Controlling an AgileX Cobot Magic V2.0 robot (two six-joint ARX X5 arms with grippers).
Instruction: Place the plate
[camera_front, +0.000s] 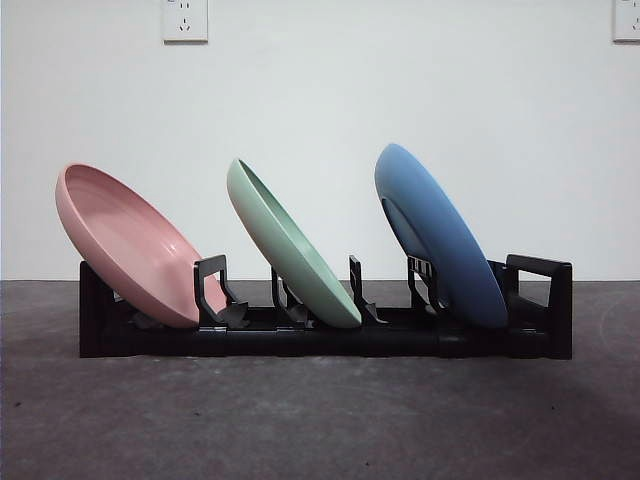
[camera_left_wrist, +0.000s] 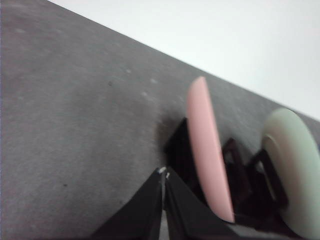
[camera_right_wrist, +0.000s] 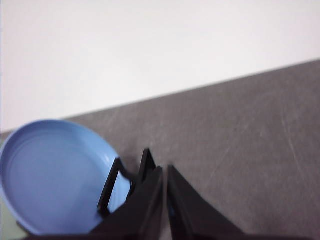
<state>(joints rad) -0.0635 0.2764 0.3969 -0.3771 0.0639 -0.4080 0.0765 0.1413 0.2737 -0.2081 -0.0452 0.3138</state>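
Three plates (camera_front: 290, 245) lean in rack (camera_front: 325, 335), bases hidden; left gripper (camera_left_wrist: 164, 173), right gripper (camera_right_wrist: 164, 168) pressed together

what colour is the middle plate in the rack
Pale green: the middle plate sits between a pink and a blue one in the black rack. The front view shows it best.

We note three round plates, pink (camera_front: 125, 245), green (camera_front: 290, 245) and blue (camera_front: 440, 235), leaning tilted in the black slotted rack (camera_front: 320, 335).
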